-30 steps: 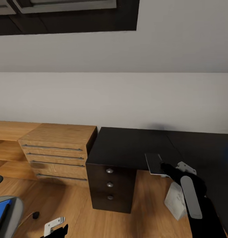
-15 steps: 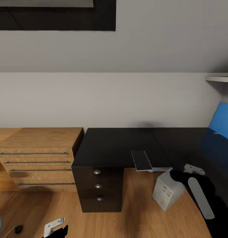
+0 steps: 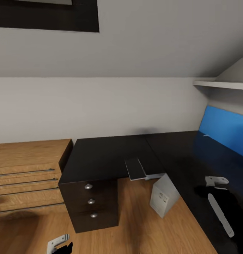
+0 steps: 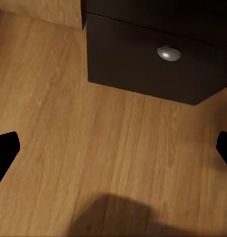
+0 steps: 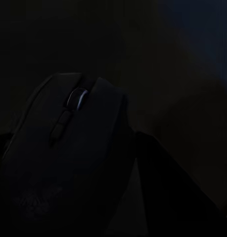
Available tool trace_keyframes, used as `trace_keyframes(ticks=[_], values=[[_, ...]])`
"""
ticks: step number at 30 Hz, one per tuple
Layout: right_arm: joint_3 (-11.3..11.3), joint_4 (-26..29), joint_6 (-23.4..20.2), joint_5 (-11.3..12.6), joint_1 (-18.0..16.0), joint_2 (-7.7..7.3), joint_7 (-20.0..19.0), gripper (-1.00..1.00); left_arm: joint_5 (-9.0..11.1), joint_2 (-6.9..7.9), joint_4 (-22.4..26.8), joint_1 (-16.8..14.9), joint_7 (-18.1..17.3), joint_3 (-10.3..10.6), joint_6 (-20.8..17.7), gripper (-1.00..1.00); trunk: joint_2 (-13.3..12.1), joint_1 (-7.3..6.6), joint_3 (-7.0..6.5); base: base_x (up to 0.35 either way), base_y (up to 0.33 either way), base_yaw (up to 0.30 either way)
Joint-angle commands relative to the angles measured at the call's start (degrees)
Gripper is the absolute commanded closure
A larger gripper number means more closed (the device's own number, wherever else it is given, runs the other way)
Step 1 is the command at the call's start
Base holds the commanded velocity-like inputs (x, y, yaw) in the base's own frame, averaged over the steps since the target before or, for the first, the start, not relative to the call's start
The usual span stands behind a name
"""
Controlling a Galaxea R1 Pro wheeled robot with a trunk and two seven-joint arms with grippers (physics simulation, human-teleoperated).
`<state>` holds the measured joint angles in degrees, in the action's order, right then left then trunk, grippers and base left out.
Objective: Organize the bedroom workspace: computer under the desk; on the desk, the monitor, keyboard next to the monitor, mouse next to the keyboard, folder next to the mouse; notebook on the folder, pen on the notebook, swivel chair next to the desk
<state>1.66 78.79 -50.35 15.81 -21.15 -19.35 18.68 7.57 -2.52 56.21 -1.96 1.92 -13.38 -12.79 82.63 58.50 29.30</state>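
The desk (image 3: pixel 110 155) sprawls across the head view, black top running off to the right under a blue panel (image 3: pixel 223 132), its drawers (image 3: pixel 90 204) with silver knobs facing us. Beside it on the left sits a wooden cabinet (image 3: pixel 26 173). Tucked below the desk's inner corner is the computer (image 3: pixel 163 200), white and tilted on the wood floor (image 3: pixel 142 225), so that part looks settled.

Now the step in hand, as I read it: the mouse. The right wrist view has the mouse (image 5: pixel 68 158) close up, dark and rounded, scroll wheel catching a glint, and it appears to sit between the fingers of the right gripper (image 5: pixel 93 197), closed around it, above the dark desktop. In the head view that arm hangs over the desk's right wing.

Down low, the left gripper (image 4: pixel 113 148) is spread wide with nothing in it, over the floor before a drawer knob.

Next call: no keyboard or monitor is visible here, so the mouse needs a spot on the top that leaves room alongside for them, lowered flat before release.
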Motion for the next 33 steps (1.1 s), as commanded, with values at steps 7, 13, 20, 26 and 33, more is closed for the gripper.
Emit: trace_keyframes(ticks=[7, 13, 20, 26, 33], values=[[0.36, -8.28, 6.61, -16.03, -0.09, -3.08, -23.74, 1.0, 0.61, -0.14, 0.12, -0.02, 0.19, -0.07, -0.31, -1.0, 0.04, 0.0, 0.06, 0.0, 0.0, -0.296], [0.42, -9.51, 12.1, -17.32, -0.08, -3.12, -26.09, 1.0, 0.61, -0.17, -0.05, 0.0, 0.19, -0.08, -0.31, -1.0, 0.04, 0.0, 0.06, 0.0, 0.0, -0.296], [0.32, -10.38, 14.28, -17.56, -0.09, -3.09, -27.96, 1.0, 0.61, -0.21, -0.48, 0.0, 0.21, -0.07, -0.31, -1.0, 0.04, 0.0, 0.06, 0.0, 0.0, -0.296], [0.02, -10.29, 14.34, -17.51, -0.1, -2.91, -27.97, 1.0, 0.61, -0.21, -0.5, -0.01, 0.19, -0.07, 0.26, -1.0, 0.04, 0.0, 0.06, 0.0, 0.0, -0.176], [-0.25, -10.25, 14.39, -17.74, -0.11, -2.12, -27.83, 1.0, 0.61, -0.13, -0.52, 0.0, 0.19, -0.09, 2.3, -1.0, 0.04, 0.0, 0.06, 0.106, 0.0, -0.008]])
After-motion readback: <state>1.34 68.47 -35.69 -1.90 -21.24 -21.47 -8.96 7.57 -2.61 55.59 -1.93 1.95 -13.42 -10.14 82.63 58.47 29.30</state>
